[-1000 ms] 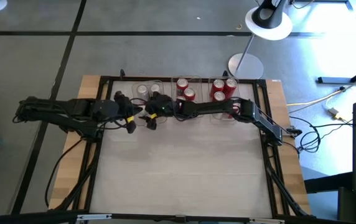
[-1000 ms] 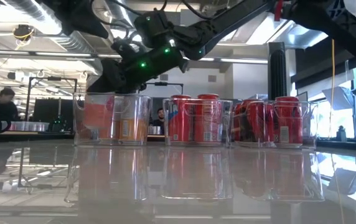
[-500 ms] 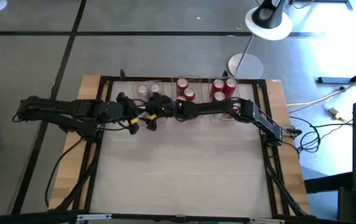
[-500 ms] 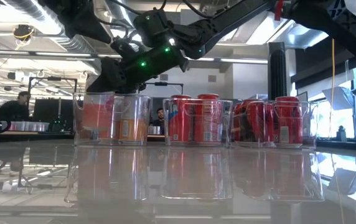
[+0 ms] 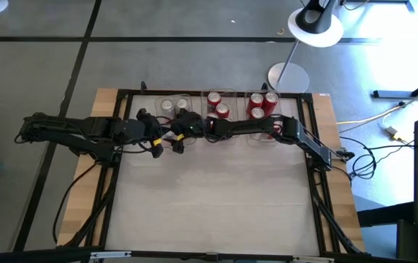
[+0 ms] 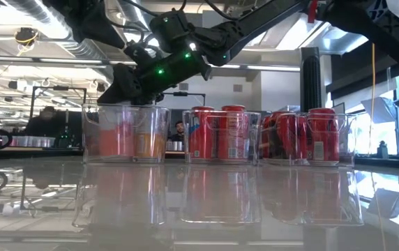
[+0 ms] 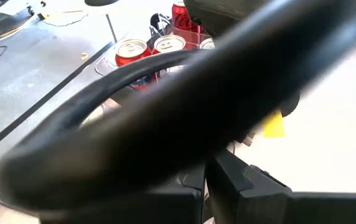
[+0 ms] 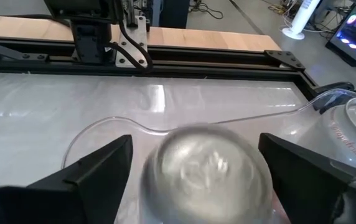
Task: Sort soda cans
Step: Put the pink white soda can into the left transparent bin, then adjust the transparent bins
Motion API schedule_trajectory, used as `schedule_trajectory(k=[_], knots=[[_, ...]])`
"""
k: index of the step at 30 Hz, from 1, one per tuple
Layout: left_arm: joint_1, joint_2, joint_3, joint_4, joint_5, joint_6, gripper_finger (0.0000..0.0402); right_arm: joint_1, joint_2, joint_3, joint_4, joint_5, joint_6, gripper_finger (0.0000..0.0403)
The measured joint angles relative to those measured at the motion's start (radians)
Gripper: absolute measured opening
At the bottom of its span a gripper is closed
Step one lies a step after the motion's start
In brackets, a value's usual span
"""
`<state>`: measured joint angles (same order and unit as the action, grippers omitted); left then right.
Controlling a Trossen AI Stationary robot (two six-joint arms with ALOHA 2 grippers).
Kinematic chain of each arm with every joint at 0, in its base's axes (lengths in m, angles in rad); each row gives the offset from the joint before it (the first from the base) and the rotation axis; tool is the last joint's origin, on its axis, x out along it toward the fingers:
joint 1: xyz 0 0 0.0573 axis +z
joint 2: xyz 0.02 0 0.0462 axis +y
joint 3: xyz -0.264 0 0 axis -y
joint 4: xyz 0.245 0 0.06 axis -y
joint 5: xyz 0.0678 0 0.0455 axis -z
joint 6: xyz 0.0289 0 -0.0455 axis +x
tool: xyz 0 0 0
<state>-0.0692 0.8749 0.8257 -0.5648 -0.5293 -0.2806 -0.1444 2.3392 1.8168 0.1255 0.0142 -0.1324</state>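
Right gripper (image 8: 193,177) fingers spread wide, one silver-topped can (image 8: 206,171) between them in left bin (image 6: 125,132). Left gripper (image 5: 158,140) beside it, shut. Three bins.

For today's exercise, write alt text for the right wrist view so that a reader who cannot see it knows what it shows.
The right pincer is open, its two dark fingers either side of a silver-topped soda can just below the camera. The can stands in a clear plastic bin on the white table, with another can at the edge.
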Motion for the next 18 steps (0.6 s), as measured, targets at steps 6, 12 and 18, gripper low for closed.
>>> schedule_trajectory(k=[6,12,18], knots=[[0.0,0.0,0.0,0.0,0.0,0.0,0.0004,0.0,0.0,0.0,0.0,0.001,-0.001,0.0346],[0.0,0.0,0.0,-0.001,0.0,0.0,0.0004,0.002,-0.05,-0.007,-0.07,0.0,0.017,0.0346],[0.0,-0.002,0.0,0.002,0.0,0.028,0.0002,0.02,-0.265,-0.002,-0.254,-0.007,-0.012,0.0339]])
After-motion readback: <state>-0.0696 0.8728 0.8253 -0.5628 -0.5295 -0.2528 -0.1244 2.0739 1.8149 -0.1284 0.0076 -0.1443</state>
